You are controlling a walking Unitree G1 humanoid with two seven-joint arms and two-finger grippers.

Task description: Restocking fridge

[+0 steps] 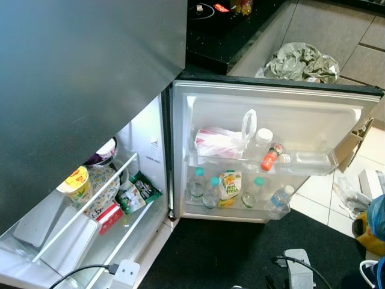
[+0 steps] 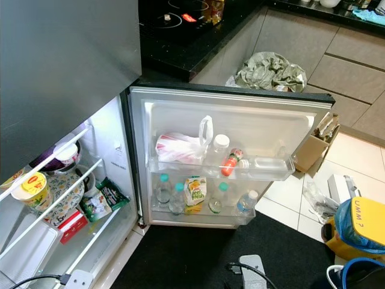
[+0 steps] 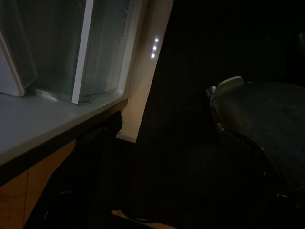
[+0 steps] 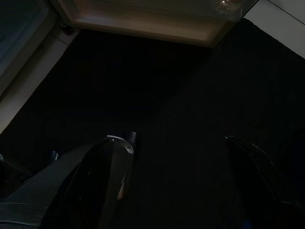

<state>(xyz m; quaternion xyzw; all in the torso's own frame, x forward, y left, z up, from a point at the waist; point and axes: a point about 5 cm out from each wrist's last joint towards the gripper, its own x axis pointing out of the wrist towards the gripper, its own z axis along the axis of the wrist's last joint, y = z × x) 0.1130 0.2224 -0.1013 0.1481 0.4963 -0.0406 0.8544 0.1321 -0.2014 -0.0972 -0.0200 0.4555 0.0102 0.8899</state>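
Black mat (image 1: 228,253) lay at frame bottom; right gripper (image 4: 181,157) hung over it, fingers spread, empty; left gripper state unclear. Fridge door (image 1: 271,120) stood open mid-frame, bottles (image 1: 207,192) on its lower shelf; best approach: fetch stock first, fill the shelf's gaps.

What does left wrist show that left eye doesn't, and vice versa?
Left wrist's extras: three small white lights on a pale edge beside the clear drawer front, seen close and low. Left eye's extras: the open door with water bottles, juice carton and pink bag, plus the noodle cup on an inner shelf. Shared: the fridge's white lower frame and the dark mat.
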